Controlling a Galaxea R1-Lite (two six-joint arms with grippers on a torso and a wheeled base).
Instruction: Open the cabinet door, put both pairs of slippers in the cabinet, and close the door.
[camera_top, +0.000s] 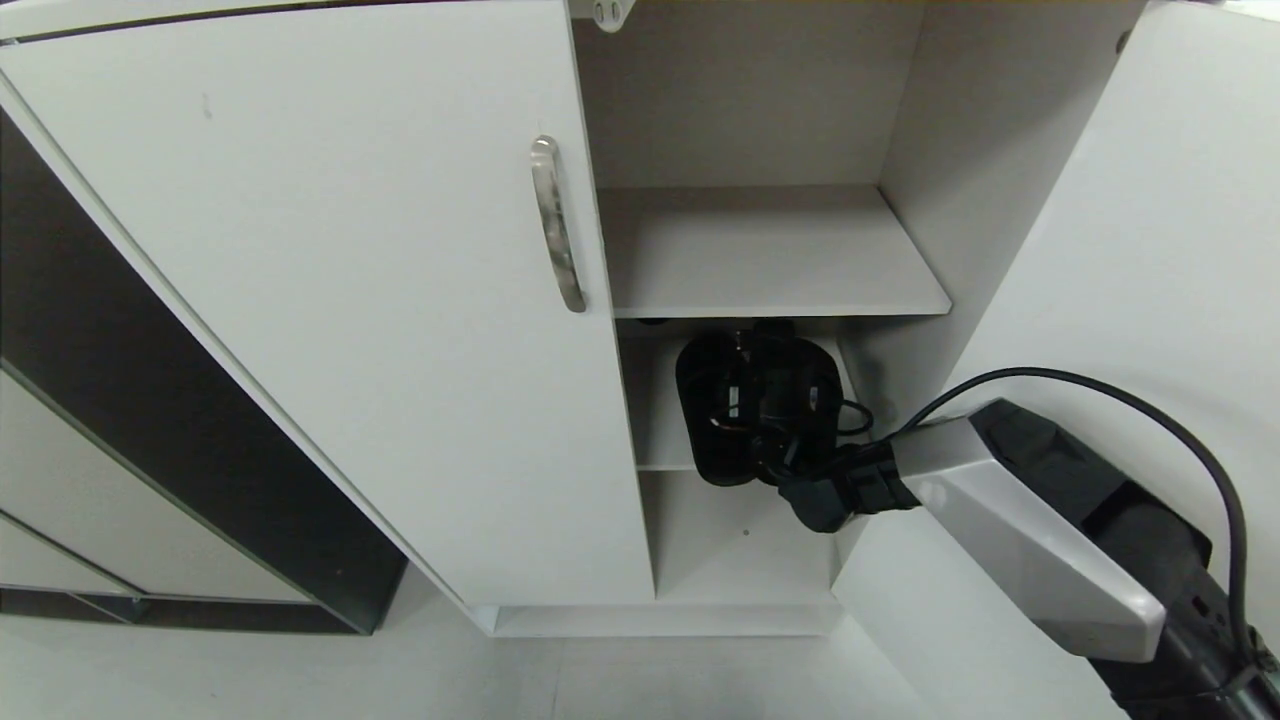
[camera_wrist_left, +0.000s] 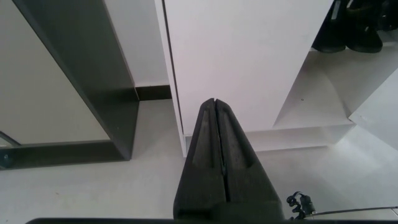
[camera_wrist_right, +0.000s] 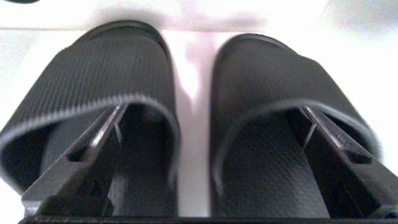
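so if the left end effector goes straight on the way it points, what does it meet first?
Probably the closed cabinet door: the shut left end effector points at its lower part, with nothing but bare floor between. Depth is unclear, so it could touch the floor first.

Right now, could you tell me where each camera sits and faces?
Head view: on the head, facing forward and down at the open cabinet; right arm shows.
Left wrist view: behind the shut left gripper, facing floor and cabinet base.
Right wrist view: behind the open right gripper, fingers inside the black slippers.
Shared: head and right wrist views both show the slippers.
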